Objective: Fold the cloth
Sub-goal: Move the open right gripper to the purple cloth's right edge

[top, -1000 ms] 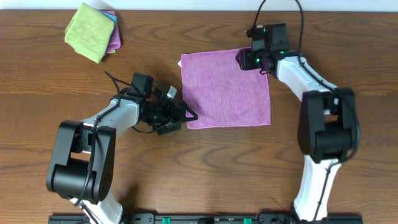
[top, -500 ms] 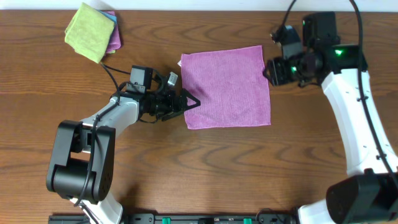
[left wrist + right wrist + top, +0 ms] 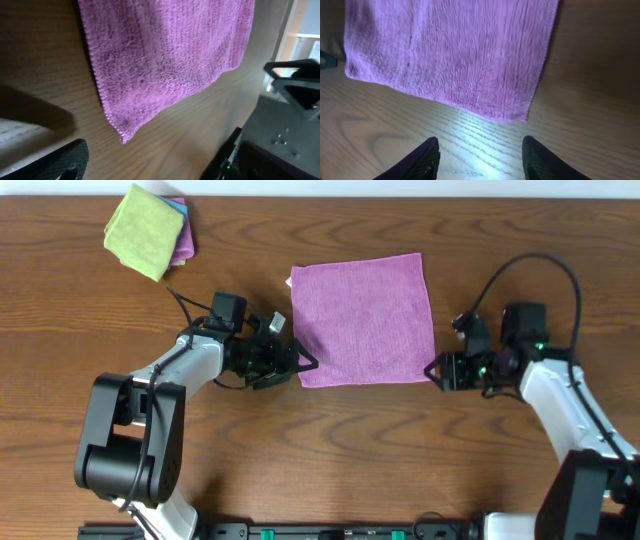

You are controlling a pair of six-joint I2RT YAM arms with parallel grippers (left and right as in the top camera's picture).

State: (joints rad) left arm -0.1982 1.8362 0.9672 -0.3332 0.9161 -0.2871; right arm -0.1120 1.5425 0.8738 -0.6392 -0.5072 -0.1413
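Observation:
A purple cloth (image 3: 364, 320) lies flat and unfolded on the wooden table. My left gripper (image 3: 302, 363) is open beside the cloth's near-left corner, not touching it. In the left wrist view that corner (image 3: 123, 136) sits between the spread fingers (image 3: 55, 160). My right gripper (image 3: 436, 371) is open just off the cloth's near-right corner. In the right wrist view the cloth (image 3: 450, 55) lies ahead of the open fingers (image 3: 420, 162), and its corner (image 3: 520, 117) is a little beyond them.
A stack of folded cloths, green (image 3: 143, 230) on top with blue and pink under it, lies at the far left of the table. Bare wood surrounds the purple cloth.
My right arm swung from the cloth's far-right corner down along its right edge to the near-right corner. My left gripper shifted slightly beside the near-left corner. The cloth has not moved.

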